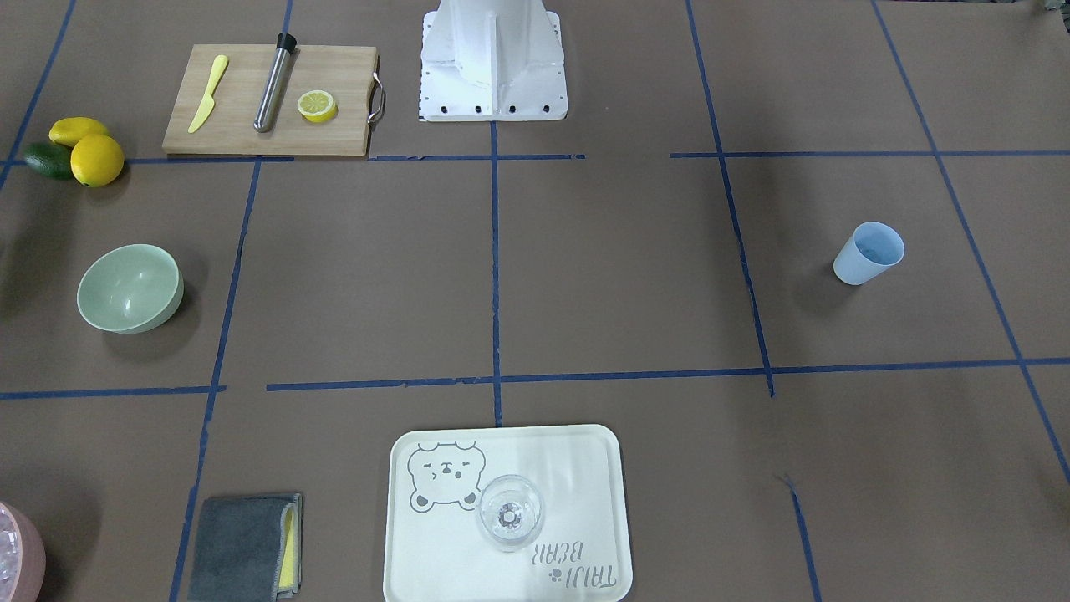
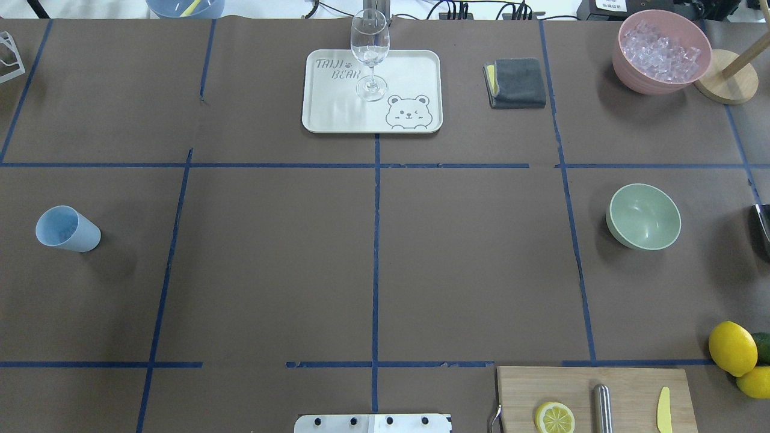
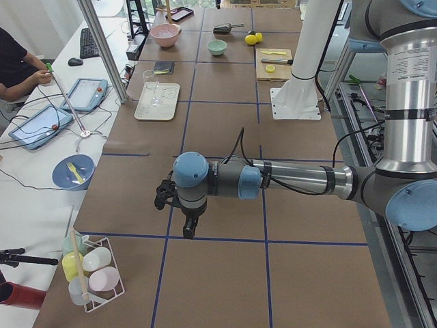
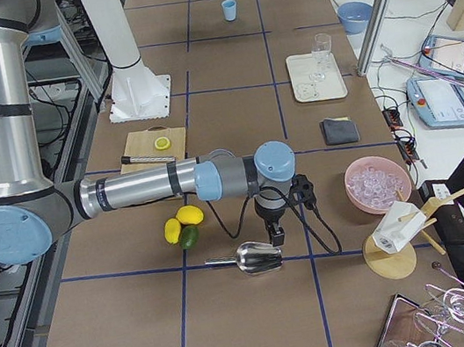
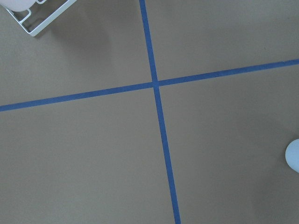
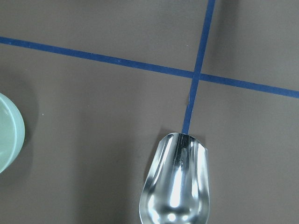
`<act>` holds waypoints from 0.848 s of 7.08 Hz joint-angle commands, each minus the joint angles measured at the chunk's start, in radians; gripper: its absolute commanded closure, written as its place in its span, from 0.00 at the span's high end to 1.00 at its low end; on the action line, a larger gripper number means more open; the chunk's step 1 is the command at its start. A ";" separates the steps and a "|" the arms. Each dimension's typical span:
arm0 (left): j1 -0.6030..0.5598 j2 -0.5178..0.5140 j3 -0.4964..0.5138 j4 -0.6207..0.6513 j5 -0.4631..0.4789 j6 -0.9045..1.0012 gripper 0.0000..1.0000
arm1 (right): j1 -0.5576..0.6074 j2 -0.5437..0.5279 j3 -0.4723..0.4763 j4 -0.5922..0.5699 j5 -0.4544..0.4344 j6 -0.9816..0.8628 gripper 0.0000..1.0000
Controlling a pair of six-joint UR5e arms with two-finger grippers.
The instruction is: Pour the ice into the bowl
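The mint-green bowl (image 1: 129, 288) stands empty on the brown table; it also shows in the overhead view (image 2: 643, 216) and at the left edge of the right wrist view (image 6: 7, 130). Clear ice cubes (image 2: 662, 47) fill a pink container (image 4: 376, 183). A light blue cup (image 2: 66, 230) stands at the table's other end. My right gripper (image 4: 275, 236) hangs just above a metal scoop (image 6: 177, 186), near the lemons. My left gripper (image 3: 189, 229) hangs over bare table near the cup. Neither gripper's fingers show in a wrist view, so I cannot tell whether they are open or shut.
A cutting board (image 1: 334, 134) carries a yellow knife, a steel rod and a lemon half. Lemons and a lime (image 1: 84, 150) lie beside it. A white tray (image 1: 585, 468) holds a wine glass. There is a grey cloth (image 1: 242, 548), a wire cup rack (image 3: 92, 270) and a wooden stand (image 2: 725, 84).
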 commanded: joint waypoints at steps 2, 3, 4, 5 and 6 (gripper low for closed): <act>0.001 -0.002 -0.022 0.022 0.009 0.043 1.00 | -0.001 0.004 0.001 0.002 -0.003 0.000 1.00; -0.002 0.007 -0.074 0.025 0.009 0.043 1.00 | -0.001 0.005 -0.002 0.002 -0.003 -0.001 1.00; -0.002 0.009 -0.059 0.022 0.024 0.043 1.00 | -0.001 0.018 -0.006 0.000 -0.003 0.003 1.00; -0.003 0.012 -0.083 0.024 0.038 0.042 1.00 | -0.001 0.021 0.001 0.002 -0.003 0.003 1.00; -0.002 0.010 -0.081 0.025 0.032 0.039 1.00 | -0.001 0.020 0.003 0.002 0.005 0.003 1.00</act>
